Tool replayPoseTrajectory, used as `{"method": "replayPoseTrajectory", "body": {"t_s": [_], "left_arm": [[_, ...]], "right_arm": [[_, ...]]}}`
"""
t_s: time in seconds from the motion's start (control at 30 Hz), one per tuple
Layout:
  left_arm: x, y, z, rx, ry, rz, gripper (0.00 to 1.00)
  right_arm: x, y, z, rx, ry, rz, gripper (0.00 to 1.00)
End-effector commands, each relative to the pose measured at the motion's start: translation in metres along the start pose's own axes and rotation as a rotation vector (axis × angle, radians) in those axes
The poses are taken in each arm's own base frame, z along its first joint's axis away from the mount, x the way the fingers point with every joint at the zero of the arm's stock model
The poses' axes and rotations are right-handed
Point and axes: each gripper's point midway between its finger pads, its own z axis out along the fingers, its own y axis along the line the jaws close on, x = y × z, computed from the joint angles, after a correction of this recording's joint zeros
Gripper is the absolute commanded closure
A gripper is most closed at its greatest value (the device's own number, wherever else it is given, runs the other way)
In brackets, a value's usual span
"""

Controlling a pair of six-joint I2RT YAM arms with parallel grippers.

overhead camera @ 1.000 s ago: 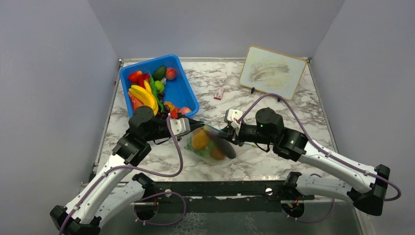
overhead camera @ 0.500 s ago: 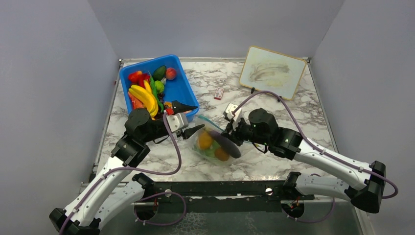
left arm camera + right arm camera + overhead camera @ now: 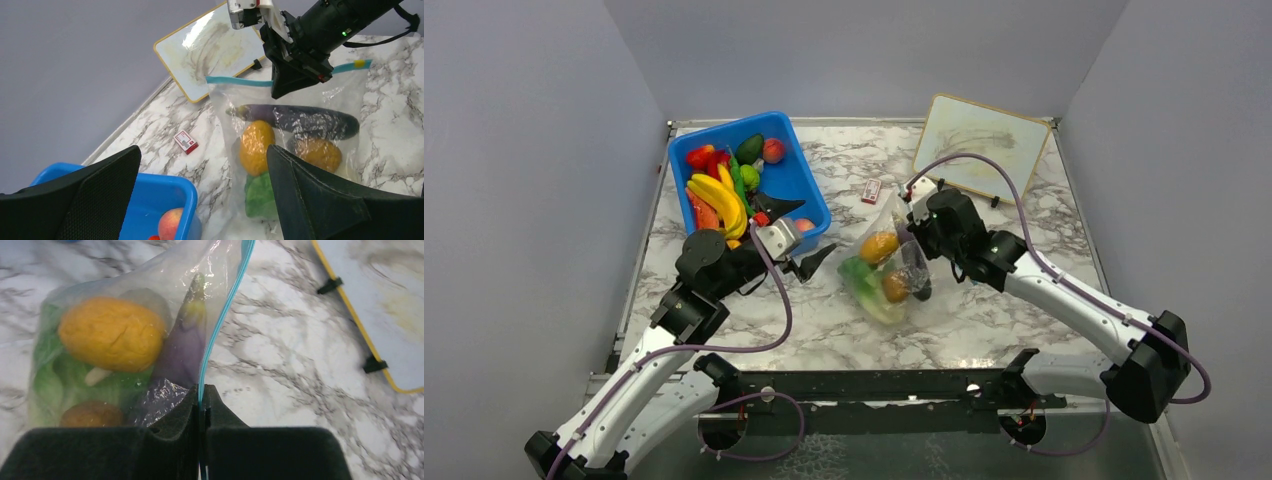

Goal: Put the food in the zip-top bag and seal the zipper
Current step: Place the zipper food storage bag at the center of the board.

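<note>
The clear zip-top bag hangs from my right gripper, lifted over the marble just right of centre. That gripper is shut on the light-blue zipper. Inside the bag are the purple eggplant, an orange piece, a browner round one and the green lettuce. In the left wrist view the zipper runs level, pinched near its middle. My left gripper stands wide open to the left of the bag, apart from it, with nothing between its fingers.
A blue bin of toy fruit sits at the back left, right behind my left gripper. A small red-and-white box lies on the marble behind the bag. A whiteboard leans at the back right.
My left gripper opened, let go of the bag and drew back to the left. My right gripper carried the bag by its zipper down and toward the back right.
</note>
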Motion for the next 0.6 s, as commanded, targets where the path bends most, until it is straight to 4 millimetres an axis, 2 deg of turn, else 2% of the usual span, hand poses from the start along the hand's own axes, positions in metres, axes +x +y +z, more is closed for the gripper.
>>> {"method": "replayPoseTrajectory", "body": {"t_s": [0.0,0.17,0.23,0.3,0.43,0.53,0.57], "left_arm": [[-0.007,0.012,-0.003,-0.076,-0.029,-0.015,0.01],[0.006,0.013,-0.001,-0.095,0.005,-0.069,0.01],[0.012,0.012,0.001,-0.093,0.021,-0.08,0.01],[0.016,0.012,0.002,-0.098,0.028,-0.097,0.01],[0.017,0.017,0.002,-0.144,0.028,-0.15,0.01],[0.019,0.02,0.001,-0.169,0.032,-0.174,0.01],[0.02,0.02,0.001,-0.169,0.031,-0.173,0.01]], "right_arm": [[0.001,-0.059,0.009,0.21,0.036,0.025,0.99],[0.003,-0.094,0.008,0.347,0.035,0.106,0.98],[0.002,-0.099,0.008,0.371,0.027,0.122,0.93],[0.001,-0.099,0.009,0.376,0.025,0.138,0.8],[0.002,-0.095,0.007,0.357,0.033,0.165,0.45],[-0.004,-0.091,0.0,0.335,0.007,0.197,0.37],[-0.007,-0.09,-0.003,0.324,-0.007,0.211,0.32]]}}
